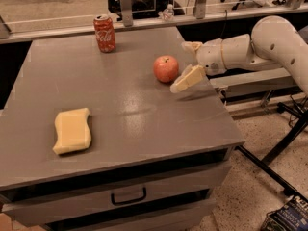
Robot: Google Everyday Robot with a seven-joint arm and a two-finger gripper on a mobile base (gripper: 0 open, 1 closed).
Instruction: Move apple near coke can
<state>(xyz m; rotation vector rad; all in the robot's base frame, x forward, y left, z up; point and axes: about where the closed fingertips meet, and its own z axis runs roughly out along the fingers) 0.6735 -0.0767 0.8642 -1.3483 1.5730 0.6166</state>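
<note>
The red-orange apple (166,68) sits on the grey table (120,114), right of centre toward the back. The red coke can (104,33) stands upright near the table's back edge, well left of the apple. My gripper (185,64) reaches in from the right on a white arm, just right of the apple. Its two pale fingers are spread apart, one finger (191,45) behind and one finger (186,79) in front, level with the apple's right side. It holds nothing.
A yellow sponge (72,130) lies at the front left of the table. The table has drawers below with a handle (128,196). A railing and a plastic bottle (167,12) stand behind the table. Black metal legs (284,143) are on the floor to the right.
</note>
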